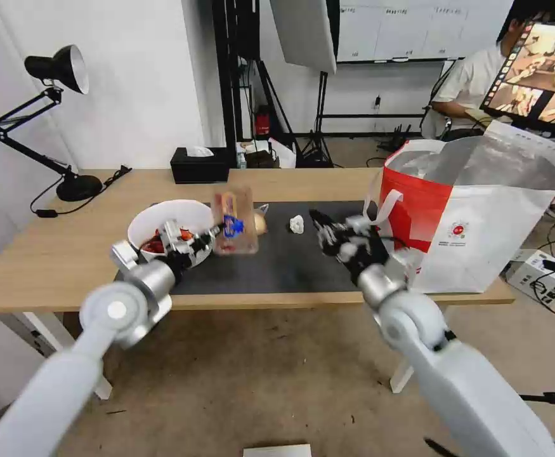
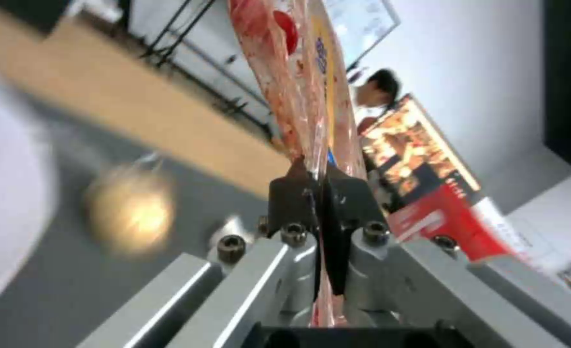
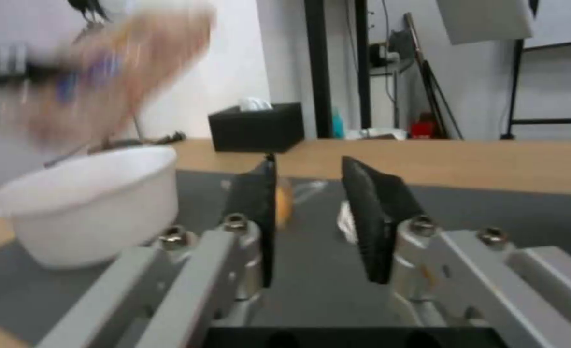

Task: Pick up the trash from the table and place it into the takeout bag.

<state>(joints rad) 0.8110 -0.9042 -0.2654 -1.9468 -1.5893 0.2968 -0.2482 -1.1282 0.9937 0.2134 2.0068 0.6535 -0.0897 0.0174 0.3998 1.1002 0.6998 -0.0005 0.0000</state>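
The clear tray [image 1: 234, 220] with its red-smeared leftovers is held by the left gripper [image 1: 217, 233], whose fingers are pinched together on one thin edge of it; in the left wrist view the plastic [image 2: 298, 72] is seen standing up out of the closed fingers [image 2: 292, 193]. The tray is lifted off the mat [image 1: 271, 254] and carried on edge, just beyond the white bowl [image 1: 166, 228]. The bag [image 1: 480, 209] stands well off to the right of this gripper, with its mouth open upward.

The main risk is judged to lie in that narrow pinch. Thin, greasy plastic may slide out between the fingers during the carry, and the tray would then be dropped onto the mat or the table [image 1: 55, 254]. Because the tray is tilted, scraps could also be shed from it on the way across.

The right gripper [image 1: 325, 231] is held low over the mat between the tray and the bag, with its fingers [image 3: 369, 217] apart and nothing between them. It sits in the likely path, so the tray could be knocked against it. The crumpled tissue [image 1: 297, 224] lies just to the left of it, and the beige lump [image 1: 260, 222] rests just behind the tray.

The rim of the bag is high and soft, so a low approach could catch the handles [image 1: 385, 206] or fold the wall inward.
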